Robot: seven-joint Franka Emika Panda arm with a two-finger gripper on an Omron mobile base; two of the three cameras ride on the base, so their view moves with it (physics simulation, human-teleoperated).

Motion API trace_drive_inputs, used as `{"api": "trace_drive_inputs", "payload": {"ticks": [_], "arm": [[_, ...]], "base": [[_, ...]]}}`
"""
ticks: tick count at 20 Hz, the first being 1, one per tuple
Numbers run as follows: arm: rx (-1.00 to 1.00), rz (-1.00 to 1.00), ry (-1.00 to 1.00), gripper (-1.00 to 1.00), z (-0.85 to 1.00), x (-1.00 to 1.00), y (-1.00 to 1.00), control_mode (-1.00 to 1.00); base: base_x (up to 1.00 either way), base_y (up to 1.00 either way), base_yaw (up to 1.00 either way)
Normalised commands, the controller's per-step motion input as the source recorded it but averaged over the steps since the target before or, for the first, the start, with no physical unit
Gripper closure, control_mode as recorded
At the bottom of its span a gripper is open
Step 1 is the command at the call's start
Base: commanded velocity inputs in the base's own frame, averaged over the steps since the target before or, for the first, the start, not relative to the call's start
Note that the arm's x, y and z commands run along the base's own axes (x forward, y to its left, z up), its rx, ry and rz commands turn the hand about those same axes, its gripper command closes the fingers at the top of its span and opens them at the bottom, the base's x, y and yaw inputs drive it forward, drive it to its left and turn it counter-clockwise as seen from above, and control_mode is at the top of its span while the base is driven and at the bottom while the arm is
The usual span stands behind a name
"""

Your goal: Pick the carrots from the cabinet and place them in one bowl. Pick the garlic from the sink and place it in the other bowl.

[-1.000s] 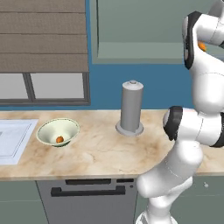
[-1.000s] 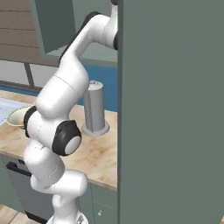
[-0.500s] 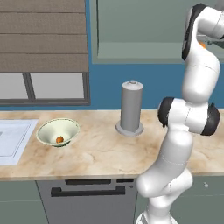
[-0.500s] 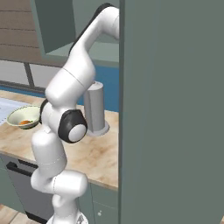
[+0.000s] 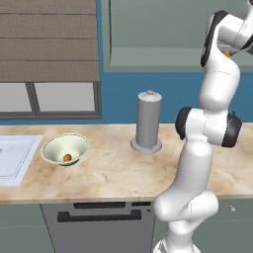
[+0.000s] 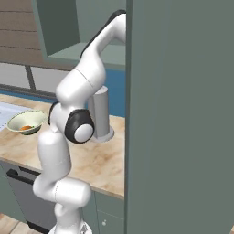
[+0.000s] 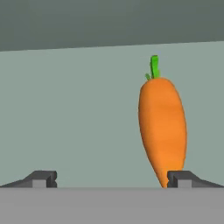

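Left base view. Countertop: marbled beige slab. Sink: pale basin with a flat rim, at the counter's left end, cut off by the picture edge. Cream-green bowl: wide and shallow, just right of the sink, toward the counter's back half; a small orange carrot lies at its bottom. Grey cylinder: upright canister on a round foot, mid-counter, near the back edge, well apart from the bowl. Wall cabinet: grey-green box hung above the counter, open at the front, paler inside. The white arm rises from the lower right and reaches up to the cabinet's right end, where a speck of orange shows against its wrist.

Right base view. A cabinet side panel stands across the right half. The arm bends up and passes behind this panel's left edge. The same bowl sits at the counter's left with its orange content visible; the grey cylinder stands behind the arm's elbow.

Hand view. Second carrot: stubby, orange, green stalk at the upper end, lying on the pale cabinet floor. Gripper: fingers spread wide, holding nothing; the right fingertip meets the carrot's pointed end in the picture, true contact not determinable; the left fingertip is well apart from it.
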Motion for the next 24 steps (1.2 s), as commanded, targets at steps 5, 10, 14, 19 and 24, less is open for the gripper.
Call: {"api": "trace_drive_inputs", "payload": {"ticks": [5, 10, 14, 19, 24], "arm": [[0.00, 0.00, 0.02, -1.00, 0.31, 0.49, -0.26, -1.00], [0.02, 0.00, 0.02, -1.00, 0.59, -0.01, -0.31, -1.00], [0.02, 0.00, 0.03, -1.00, 0.19, 0.10, -0.19, -1.00], [0.02, 0.00, 0.09, -1.00, -0.12, 0.09, 0.00, -1.00], [0.00, 0.00, 0.00, -1.00, -0.28, 0.16, 0.00, -1.00]], "base": [[0.00, 0.00, 0.00], [0.00, 0.00, 0.00], [0.00, 0.00, 0.00], [0.00, 0.00, 0.00], [0.00, 0.00, 0.00]]}}
